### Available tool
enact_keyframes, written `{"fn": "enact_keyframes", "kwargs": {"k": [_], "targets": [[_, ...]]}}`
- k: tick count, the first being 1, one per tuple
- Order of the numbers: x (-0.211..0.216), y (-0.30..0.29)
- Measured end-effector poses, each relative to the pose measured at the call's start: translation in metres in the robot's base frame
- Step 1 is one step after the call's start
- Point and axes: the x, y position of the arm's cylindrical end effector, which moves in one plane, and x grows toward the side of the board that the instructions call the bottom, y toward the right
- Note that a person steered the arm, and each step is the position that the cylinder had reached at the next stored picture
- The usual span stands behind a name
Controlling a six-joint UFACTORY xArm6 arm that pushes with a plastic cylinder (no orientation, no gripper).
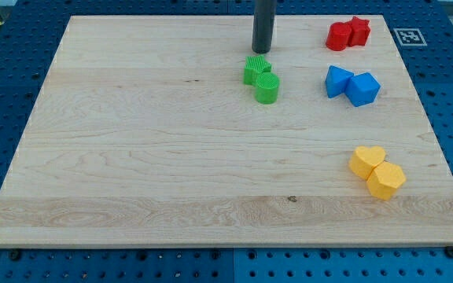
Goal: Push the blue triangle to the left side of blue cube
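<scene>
The blue triangle (336, 80) lies at the view's right, touching the left side of the blue cube (363, 89). My tip (261, 50) stands near the view's top centre, just above the green blocks and well to the left of both blue blocks. It touches neither blue block.
A green star (255, 69) and a green cylinder (267, 87) sit together just below my tip. Two red blocks (348, 34) lie at the top right. A yellow heart (366, 159) and a yellow hexagon (386, 180) lie at the lower right. The wooden board (148, 157) ends in a blue pegboard surround.
</scene>
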Motion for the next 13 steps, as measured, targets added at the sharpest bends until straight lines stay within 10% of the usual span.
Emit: {"fn": "enact_keyframes", "kwargs": {"k": [9, 13], "targets": [[0.057, 0.124], [0.051, 0.090]]}}
